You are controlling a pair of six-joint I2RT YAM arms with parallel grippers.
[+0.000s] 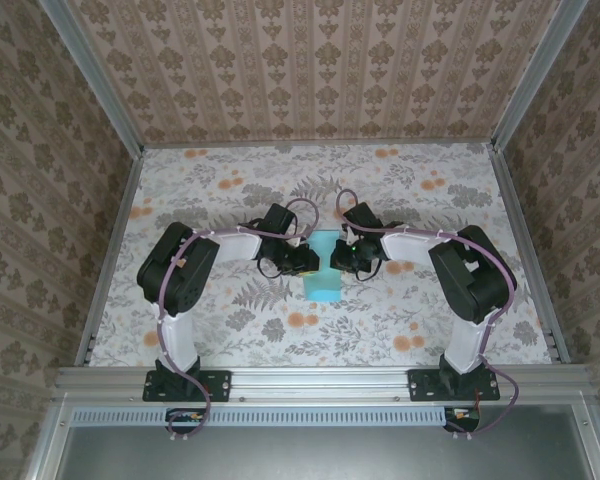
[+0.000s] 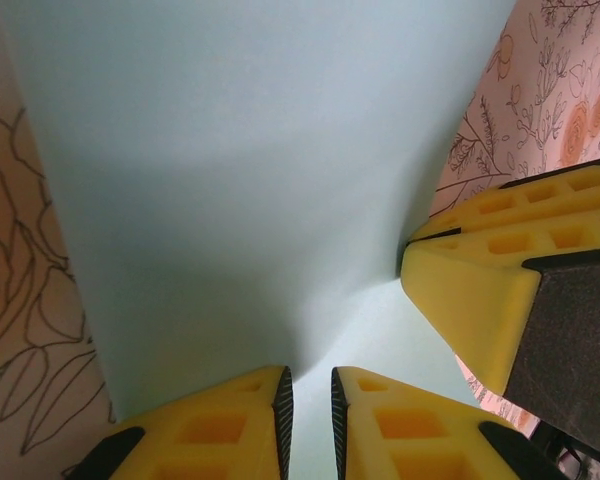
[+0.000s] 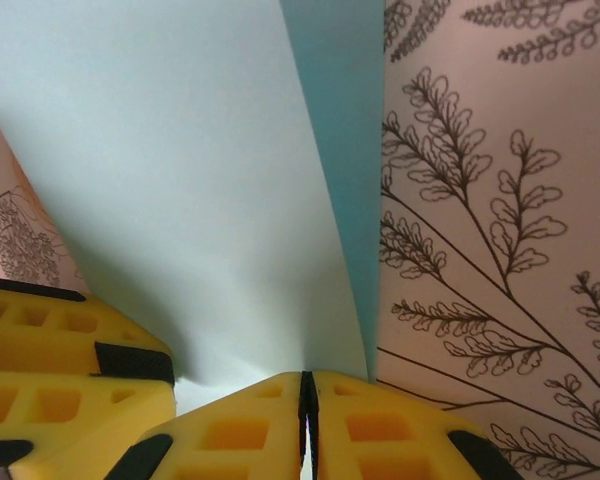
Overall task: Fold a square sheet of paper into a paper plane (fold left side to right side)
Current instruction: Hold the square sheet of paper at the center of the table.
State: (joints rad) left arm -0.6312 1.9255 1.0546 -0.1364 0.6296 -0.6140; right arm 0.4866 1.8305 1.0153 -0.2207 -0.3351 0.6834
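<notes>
Right hand [image 3: 306, 385] pinching light-blue square sheet of paper [image 3: 180, 180], left hand [image 2: 308, 385] slightly open over it, one flap lifted

Light-blue square paper sheet [image 1: 322, 280] — one; folded layers look like two, though close-up edge is blurry. Black-and-white robot arms: two, left arm [image 1: 175, 270] and right arm [image 1: 470, 275]. Grippers: two — left gripper [image 2: 311, 420], right gripper [image 3: 307, 420], each with two yellow fingers [image 2: 220, 430], four total. Floral-patterned tabletop [image 1: 230, 330]: one. Wallpapered walls [image 1: 320, 60]: three.
</notes>
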